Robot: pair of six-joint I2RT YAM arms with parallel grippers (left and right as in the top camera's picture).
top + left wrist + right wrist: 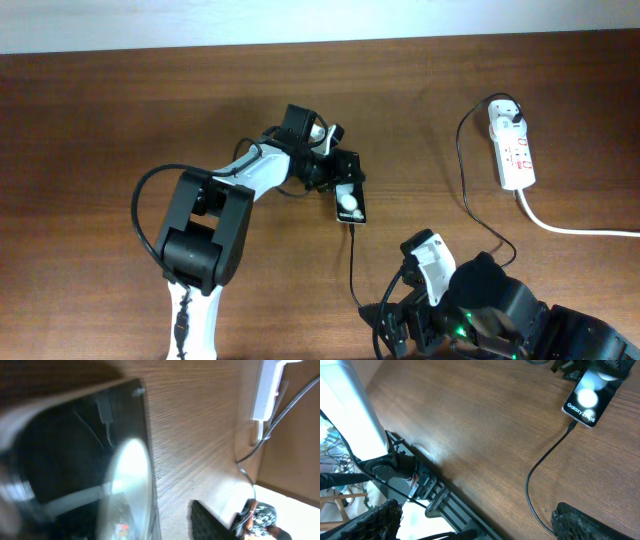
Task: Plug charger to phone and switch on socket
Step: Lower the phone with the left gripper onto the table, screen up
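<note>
The left gripper (335, 178) sits at the top end of the phone (351, 206), touching it. Its own camera shows the glossy black face, the worktop and the socket, but I cannot tell whether the jaws are clamped on the phone or only resting against it. The right gripper (480, 522) hangs well below and to the right of the phone. Its jaws are spread wide and hold nothing, with the textured pads (585, 522) at the far corners of that wrist's view.

The phone lies flat on the worktop (120, 110), face up, with white lettering near its lower edge. The charger (352, 265) meets that lower edge and looks seated there. The thin black cable runs straight down from the phone, then swings up and far to the phone's right. It ends at the white adapter (503, 108), which appears pushed into the top of the socket (515, 175). The socket lies well apart from the phone, on its right.

By my reading the plugging-in is done and the switch is what remains. The free right arm is on the socket's side, so it suits the job. It would need to travel up past the phone's level, narrow its jaws to a single firm tip, and press the red switches (518, 150) beside the adapter without snagging the cable.
</note>
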